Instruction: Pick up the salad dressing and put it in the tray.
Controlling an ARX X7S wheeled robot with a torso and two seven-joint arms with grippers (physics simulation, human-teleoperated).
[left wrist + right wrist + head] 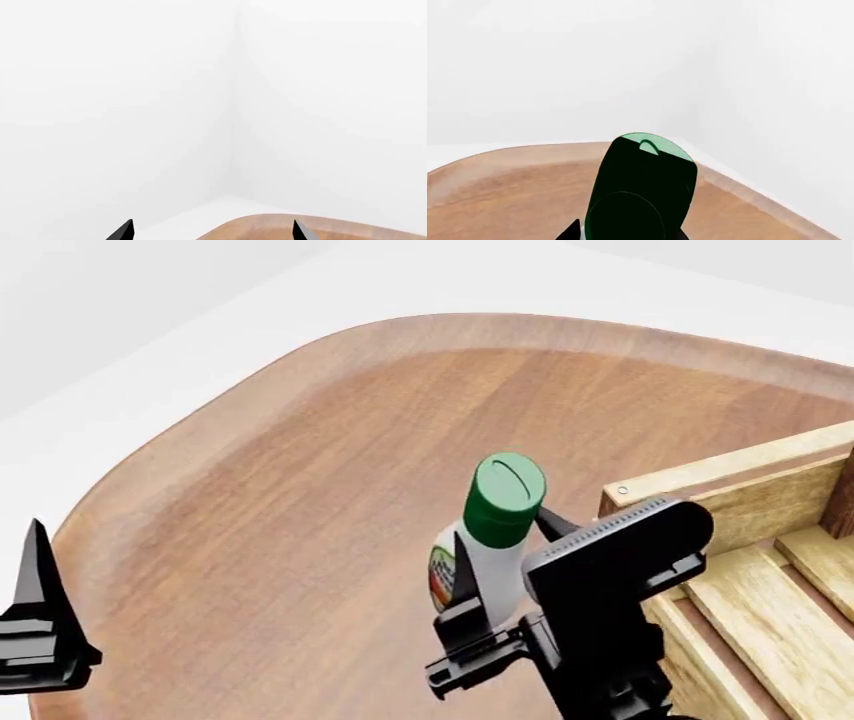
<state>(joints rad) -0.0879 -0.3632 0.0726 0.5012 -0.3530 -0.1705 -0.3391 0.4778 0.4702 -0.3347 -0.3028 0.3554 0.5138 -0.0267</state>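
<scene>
The room was plain white: two bare walls met in a vertical corner [235,100], and a pale floor [120,340] ran beyond the table's far edge. The wooden tabletop [294,490] was warm brown with a lengthwise grain and a broadly rounded far-left corner, its rim slightly lighter than the middle. At the right edge stood the tray [761,570], a crate of light wooden slats with a dark brown post at one corner. The right gripper [497,575] was clenched on the salad dressing [491,530], its black jaws pressed against the white body on either side; the bottle leaned with its round dark-green cap [505,495] tipped upward, just beside the tray's far-left corner and outside it. The left gripper [212,231] hovered at the tabletop's left edge, jaws released and holding nothing.
</scene>
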